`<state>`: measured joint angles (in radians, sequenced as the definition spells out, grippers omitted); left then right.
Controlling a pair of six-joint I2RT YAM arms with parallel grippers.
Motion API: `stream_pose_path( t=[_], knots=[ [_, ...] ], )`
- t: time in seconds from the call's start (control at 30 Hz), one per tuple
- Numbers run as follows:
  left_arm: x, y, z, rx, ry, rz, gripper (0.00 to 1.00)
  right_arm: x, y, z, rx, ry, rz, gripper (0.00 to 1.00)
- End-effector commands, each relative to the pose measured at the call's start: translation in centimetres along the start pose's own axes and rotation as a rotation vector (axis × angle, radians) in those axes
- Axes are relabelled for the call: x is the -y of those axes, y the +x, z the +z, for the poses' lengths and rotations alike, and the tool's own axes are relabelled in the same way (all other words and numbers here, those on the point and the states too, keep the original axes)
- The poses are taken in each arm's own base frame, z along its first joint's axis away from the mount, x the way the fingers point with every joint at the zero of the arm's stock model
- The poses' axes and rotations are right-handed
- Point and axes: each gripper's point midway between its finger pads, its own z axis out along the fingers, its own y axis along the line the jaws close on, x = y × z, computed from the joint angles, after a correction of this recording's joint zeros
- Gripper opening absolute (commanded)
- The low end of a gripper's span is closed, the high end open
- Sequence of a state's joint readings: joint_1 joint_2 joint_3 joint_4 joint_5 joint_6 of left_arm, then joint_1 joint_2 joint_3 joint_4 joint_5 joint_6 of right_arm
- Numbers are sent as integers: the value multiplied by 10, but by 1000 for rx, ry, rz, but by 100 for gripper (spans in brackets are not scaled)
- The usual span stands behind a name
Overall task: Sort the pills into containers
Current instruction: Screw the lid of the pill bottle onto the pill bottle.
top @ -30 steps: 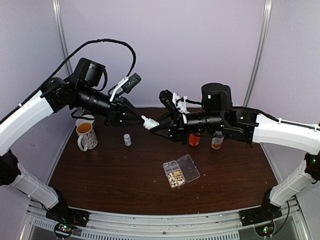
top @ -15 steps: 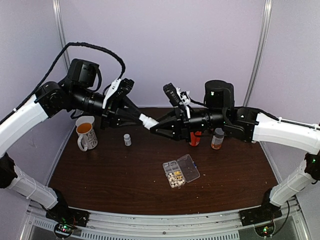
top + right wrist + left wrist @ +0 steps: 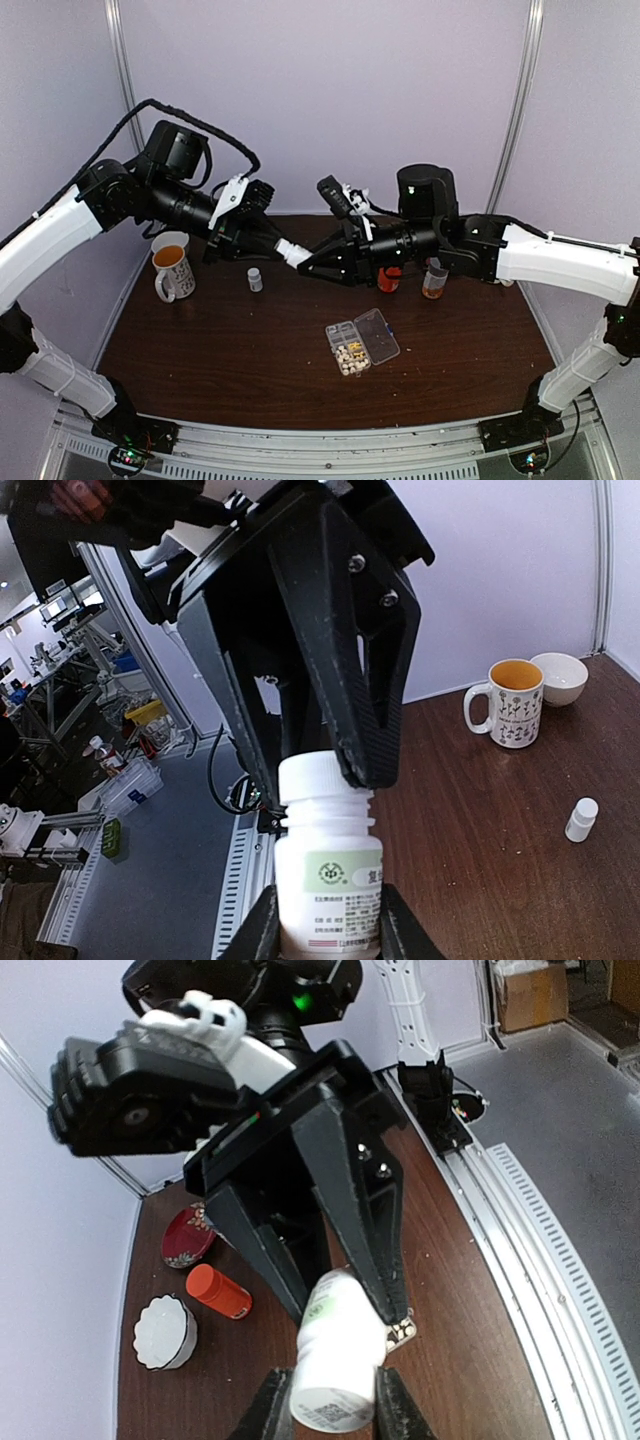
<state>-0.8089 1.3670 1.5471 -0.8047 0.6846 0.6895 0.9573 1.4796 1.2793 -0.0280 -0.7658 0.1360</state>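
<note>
A small white bottle [image 3: 292, 251] with a green label hangs in the air above the back of the table, held from both ends. My left gripper [image 3: 282, 246] is shut on its white cap [image 3: 322, 777]. From the right, my right gripper [image 3: 306, 263] is shut on the labelled body [image 3: 328, 880]. The left wrist view has the cap end [image 3: 335, 1395] between my own fingers. The containers are the cells of a clear organizer box [image 3: 347, 347] lying on the table with its lid [image 3: 378, 334] open. Cream pills [image 3: 351, 355] lie in some cells.
At the left stand a mug [image 3: 172, 270] with an orange inside and a white bowl [image 3: 172, 240]. A tiny white bottle [image 3: 255, 279] stands below the grippers. An orange bottle [image 3: 388, 279] and a grey-capped amber bottle [image 3: 434, 281] are under the right arm. A red dish [image 3: 187, 1237] lies farther back.
The left wrist has rolled round the bottle's axis while both grippers kept their hold. The bottle has barely moved.
</note>
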Motion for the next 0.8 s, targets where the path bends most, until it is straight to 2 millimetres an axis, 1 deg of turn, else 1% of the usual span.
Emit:
stream_pose_path(
  t=[0.0,0.2,0.33,0.37,0.47,0.5,0.53,0.67,0.77],
  knots=[
    [26,3,24,-3,119,175,20,-22,-62,-1,176,-76,-85,0],
    [30,12,27,-13,130,342,19,-31,-67,-5,209,-141,-44,0],
    [21,14,30,-25,69,460,18,-32,-67,-6,220,-160,-15,0],
    [23,15,31,-19,65,499,18,-32,-67,-6,221,-161,-11,0],
    [23,8,32,42,22,561,18,-36,-68,-10,242,-182,-12,0],
    [22,3,31,72,3,563,18,-38,-68,-11,256,-187,-16,0],
    [21,-7,29,118,-18,567,18,-39,-69,-14,269,-184,-25,0],
    [24,-23,24,188,-2,509,19,-36,-66,-18,266,-131,-80,0],
    [25,-24,24,189,12,464,19,-36,-63,-21,259,-108,-130,0]
  ],
)
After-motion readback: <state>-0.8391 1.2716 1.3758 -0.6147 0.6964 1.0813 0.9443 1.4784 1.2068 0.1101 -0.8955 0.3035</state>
